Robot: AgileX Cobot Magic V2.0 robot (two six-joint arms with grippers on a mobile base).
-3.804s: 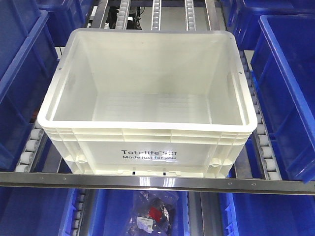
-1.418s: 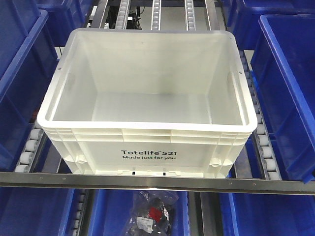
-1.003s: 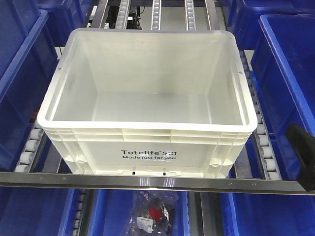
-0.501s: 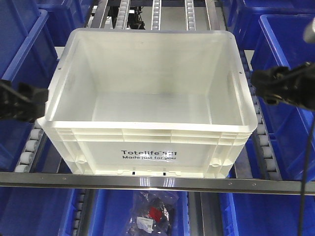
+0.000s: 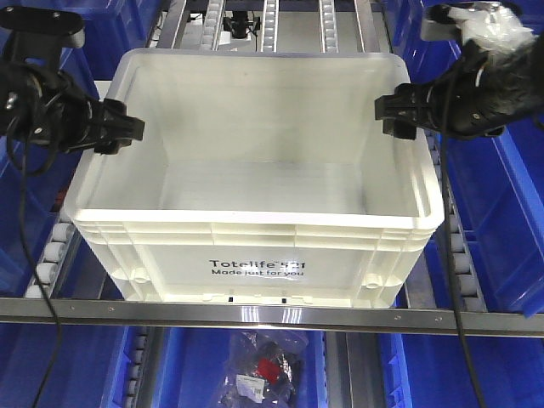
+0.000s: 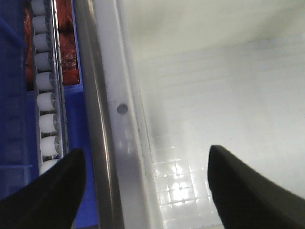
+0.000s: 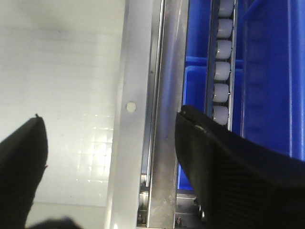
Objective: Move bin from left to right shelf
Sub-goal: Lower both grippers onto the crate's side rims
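Straddling side rims of the bin (image 5: pixel 255 246) w/ jaws apart, left gripper (image 5: pixel 119 132) & right gripper (image 5: pixel 398 115) are newly arrived, so grasp looks imminent.

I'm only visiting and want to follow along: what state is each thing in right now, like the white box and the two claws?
white Totelife bin: upright, empty, sitting on the roller shelf.
left gripper: open, fingers straddling the bin's side rim.
right gripper: open, fingers straddling the opposite side rim.
lower blue bin: holds a bagged item.
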